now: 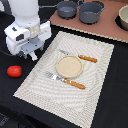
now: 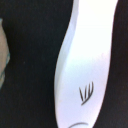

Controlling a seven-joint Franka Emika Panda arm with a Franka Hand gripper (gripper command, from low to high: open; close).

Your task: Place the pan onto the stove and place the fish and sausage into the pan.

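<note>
The white fish [image 2: 87,65] fills the wrist view from very close, lying on the black table, with thin dark fin lines on it. In the exterior view the arm hides most of it. My gripper [image 1: 31,53] hangs low over the table at the exterior view's left, beside the placemat; its jaws are not visible clearly. The red sausage [image 1: 14,71] lies on the table a little in front of the gripper, apart from it. The small grey-blue pan [image 1: 66,8] sits on the pinkish-brown stove [image 1: 107,27] at the back.
A larger grey pot [image 1: 91,12] stands on the stove beside the pan, and a pale bowl [image 1: 123,17] at its right end. The striped placemat [image 1: 97,85] holds a tan plate [image 1: 68,66] and two orange-handled cutlery pieces [image 1: 76,83].
</note>
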